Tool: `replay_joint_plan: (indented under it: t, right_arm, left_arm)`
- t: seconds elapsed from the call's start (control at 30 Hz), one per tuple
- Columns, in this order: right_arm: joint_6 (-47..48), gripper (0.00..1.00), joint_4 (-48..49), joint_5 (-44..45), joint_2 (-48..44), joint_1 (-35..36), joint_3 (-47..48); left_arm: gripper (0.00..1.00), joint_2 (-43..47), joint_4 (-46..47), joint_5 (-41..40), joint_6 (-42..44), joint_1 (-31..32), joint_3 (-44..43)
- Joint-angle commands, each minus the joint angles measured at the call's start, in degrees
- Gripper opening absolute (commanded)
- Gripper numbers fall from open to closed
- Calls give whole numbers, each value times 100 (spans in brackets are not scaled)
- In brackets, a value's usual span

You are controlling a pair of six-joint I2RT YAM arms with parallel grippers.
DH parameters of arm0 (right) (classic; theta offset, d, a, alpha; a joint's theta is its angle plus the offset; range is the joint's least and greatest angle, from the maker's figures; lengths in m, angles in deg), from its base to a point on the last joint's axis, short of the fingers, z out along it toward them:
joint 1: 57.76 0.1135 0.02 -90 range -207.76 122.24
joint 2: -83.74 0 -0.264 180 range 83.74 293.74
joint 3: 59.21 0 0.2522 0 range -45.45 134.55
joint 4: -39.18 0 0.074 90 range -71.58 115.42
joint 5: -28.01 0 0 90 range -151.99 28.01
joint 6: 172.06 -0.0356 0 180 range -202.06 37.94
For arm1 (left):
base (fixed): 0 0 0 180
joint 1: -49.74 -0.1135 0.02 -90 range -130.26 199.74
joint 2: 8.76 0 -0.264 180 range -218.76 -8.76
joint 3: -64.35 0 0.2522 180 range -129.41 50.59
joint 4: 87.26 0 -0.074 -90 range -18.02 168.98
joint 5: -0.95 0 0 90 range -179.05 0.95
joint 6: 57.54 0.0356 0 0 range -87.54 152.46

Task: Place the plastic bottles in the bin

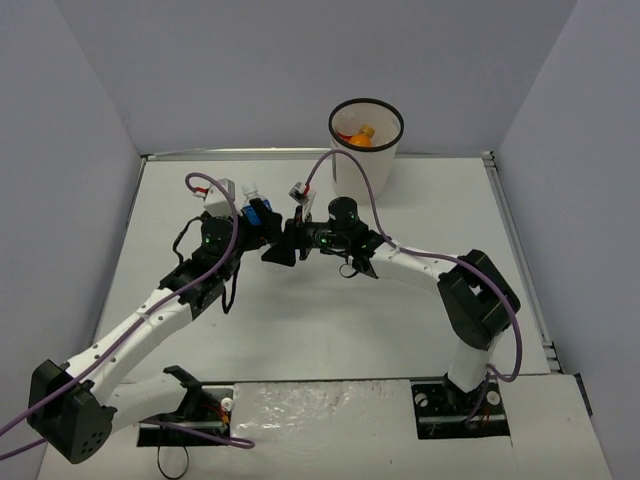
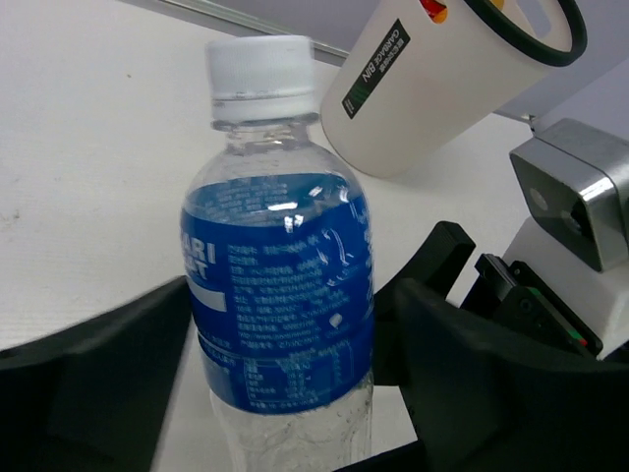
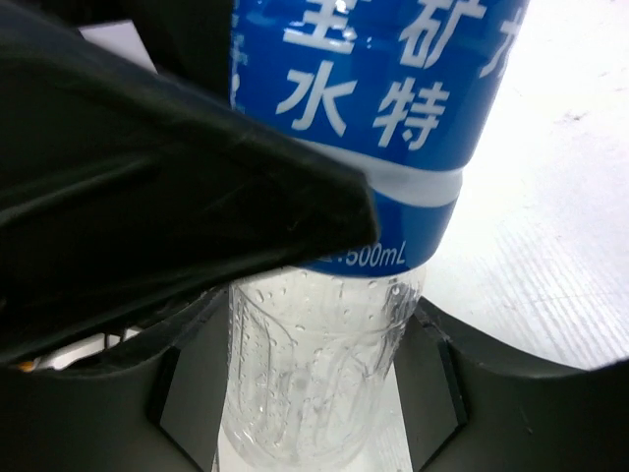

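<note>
1. The blue-label bottle (image 2: 280, 285) stands roughly upright in the left hand (image 2: 285, 413), whose fingers are opening around its label.
2. The right hand (image 3: 324, 393) brackets the bottle's clear lower body; whether it presses cannot be told.
3. The bin (image 1: 362, 172) stands on the worktop (image 1: 330, 330) beyond both hands, towards the right hand's side, so the right arm looks nearer for the drop.
4. An orange bottle (image 1: 362, 133) lies inside it.

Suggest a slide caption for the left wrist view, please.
Blue-label water bottle, white cap on, in the left tool, with the white garbage bin behind.
</note>
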Motion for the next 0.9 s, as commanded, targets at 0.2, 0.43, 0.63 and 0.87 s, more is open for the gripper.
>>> replay_joint_plan:
  t: [0.2,0.43,0.63,0.87]
  right_arm:
    - [205,20,163,866,-439,-621,-23]
    - [1293,20,-1210,2014,-903,-1257,421]
    - [2246,20,-1925,2884,-798,-1661,2023]
    - [2629,22,-2030,3029,420,-2328,3983]
  left_arm:
    - [97,407,-361,-424,104,99,-615]
    - [97,472,-1379,-1217,262,81,-1168]
    - [97,123,-2062,-1583,199,-39,-1440]
    - [97,-374,-2413,-1035,-30,-820,-1551]
